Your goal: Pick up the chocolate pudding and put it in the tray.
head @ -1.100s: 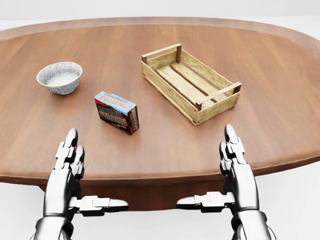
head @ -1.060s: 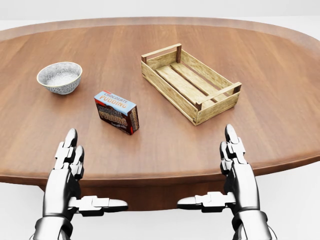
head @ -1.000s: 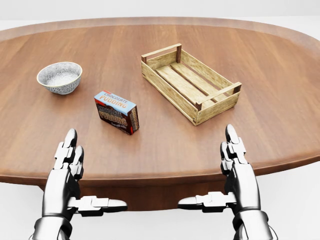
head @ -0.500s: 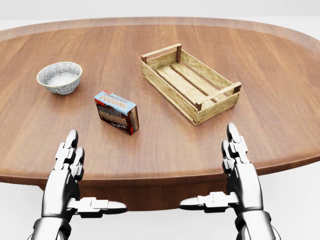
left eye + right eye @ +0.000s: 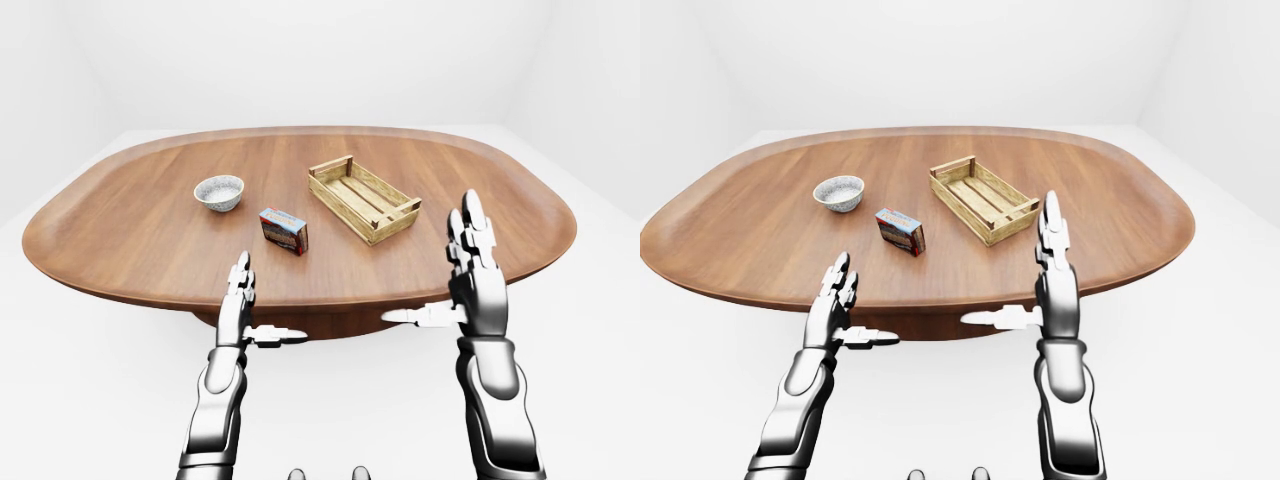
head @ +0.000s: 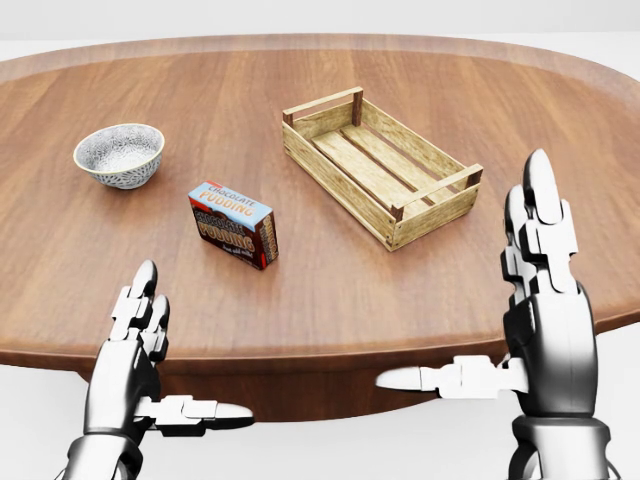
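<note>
The chocolate pudding box [image 6: 234, 224], red-brown with a light blue top, stands on the oval wooden table [image 6: 330, 290] left of centre in the head view. The wooden slatted tray [image 6: 378, 165] lies empty to its right, set at an angle. My left hand [image 6: 155, 365] is open at the bottom left, at the table's near edge, below the box. My right hand [image 6: 500, 310] is open and raised at the bottom right, fingers pointing up, below and right of the tray. Neither hand touches anything.
A grey-white speckled bowl [image 6: 119, 154] sits on the table at the left, above and left of the pudding box. The table's near edge [image 6: 330, 355] runs behind my hands. White floor and walls surround the table [image 5: 300, 200].
</note>
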{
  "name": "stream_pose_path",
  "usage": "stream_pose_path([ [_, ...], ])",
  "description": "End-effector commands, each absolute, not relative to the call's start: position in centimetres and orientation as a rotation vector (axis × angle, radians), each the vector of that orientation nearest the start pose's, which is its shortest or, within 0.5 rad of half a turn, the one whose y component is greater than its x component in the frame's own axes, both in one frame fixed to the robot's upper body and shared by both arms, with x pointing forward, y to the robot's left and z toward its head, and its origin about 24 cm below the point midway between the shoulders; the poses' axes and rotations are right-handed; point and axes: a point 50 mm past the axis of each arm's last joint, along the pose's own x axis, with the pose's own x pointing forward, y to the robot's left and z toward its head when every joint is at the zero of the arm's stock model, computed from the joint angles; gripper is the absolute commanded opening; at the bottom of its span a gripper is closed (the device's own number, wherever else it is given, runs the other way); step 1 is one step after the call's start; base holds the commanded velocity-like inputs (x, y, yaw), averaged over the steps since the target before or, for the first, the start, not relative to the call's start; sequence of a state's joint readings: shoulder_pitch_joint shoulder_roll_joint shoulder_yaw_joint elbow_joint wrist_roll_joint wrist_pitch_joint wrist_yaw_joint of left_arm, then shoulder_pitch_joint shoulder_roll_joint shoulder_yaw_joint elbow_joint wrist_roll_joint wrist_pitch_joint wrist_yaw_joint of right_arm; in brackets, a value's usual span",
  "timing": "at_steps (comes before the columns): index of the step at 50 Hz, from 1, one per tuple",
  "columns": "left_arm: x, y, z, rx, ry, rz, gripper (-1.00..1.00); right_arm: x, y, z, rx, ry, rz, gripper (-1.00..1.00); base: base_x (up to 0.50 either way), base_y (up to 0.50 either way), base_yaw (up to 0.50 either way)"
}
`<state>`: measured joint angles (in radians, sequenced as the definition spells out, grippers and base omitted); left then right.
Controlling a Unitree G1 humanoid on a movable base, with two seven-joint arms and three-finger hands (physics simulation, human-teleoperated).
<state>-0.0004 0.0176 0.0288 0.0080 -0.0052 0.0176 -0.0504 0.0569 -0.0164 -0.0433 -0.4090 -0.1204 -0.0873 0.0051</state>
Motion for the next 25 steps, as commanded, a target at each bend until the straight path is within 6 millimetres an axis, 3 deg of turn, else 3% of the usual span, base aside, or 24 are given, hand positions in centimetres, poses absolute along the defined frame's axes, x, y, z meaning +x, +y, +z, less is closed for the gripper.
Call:
stream_pose_path([
  [1, 25.32, 15.66, 3.80, 0.013, 0.028, -0.021, 1.00, 21.47, -16.16, 15.34, -0.195, -0.544, -0.089, 1.00, 0.00, 0.00, 0.00],
  [13, 25.31, 15.69, 3.91, 0.013, 0.030, -0.021, 1.00, 21.40, -16.05, 15.53, -0.203, -0.553, -0.087, 1.00, 0.00, 0.00, 0.00],
  [25, 25.40, 15.70, 3.75, 0.014, 0.032, -0.020, 1.00, 21.41, -16.10, 15.59, -0.204, -0.555, -0.091, 1.00, 0.00, 0.30, 0.00],
])
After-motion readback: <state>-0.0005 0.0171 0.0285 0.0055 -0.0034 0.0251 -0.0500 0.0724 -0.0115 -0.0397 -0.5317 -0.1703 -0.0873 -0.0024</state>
